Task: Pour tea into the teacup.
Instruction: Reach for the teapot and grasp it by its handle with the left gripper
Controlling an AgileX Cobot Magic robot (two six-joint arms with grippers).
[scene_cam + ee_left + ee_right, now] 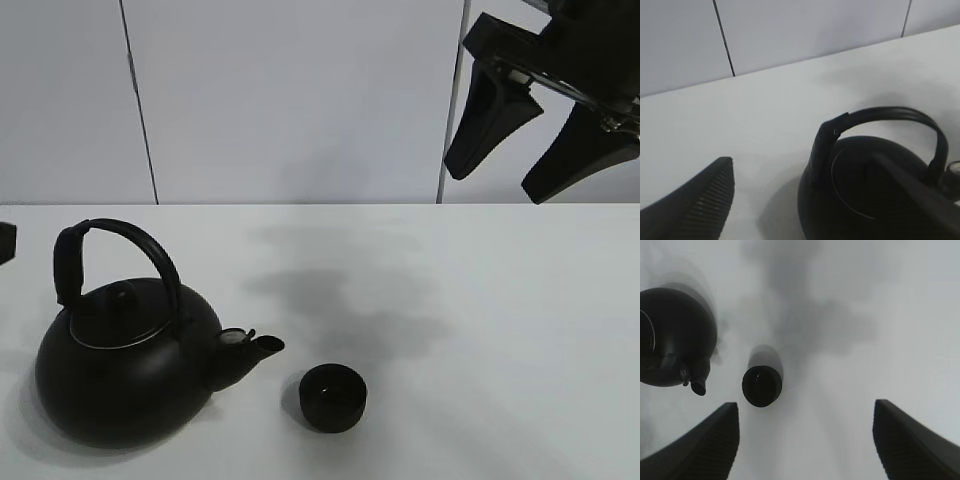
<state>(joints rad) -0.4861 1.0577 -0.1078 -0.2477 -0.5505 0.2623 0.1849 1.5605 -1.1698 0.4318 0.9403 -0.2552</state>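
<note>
A big round black kettle sits on the white table, its arched handle standing upright over the lid and its short spout pointing toward the robot's right. The teacup, a small matte-black cup with no handle, stands upright just beside the kettle on the spout side, a little past the tip of the spout and not touching it. The left gripper is well above the table on the kettle's handle side, near it but apart from it. Its jaws are spread wide and grasp nothing, and one ribbed finger shows over bare table. The right gripper hangs high above the table, well away from the kettle on the spout side. Its two dark fingers are parted with only empty air between them, so it is released too. Pale wall panels rise behind the kettle.
</note>
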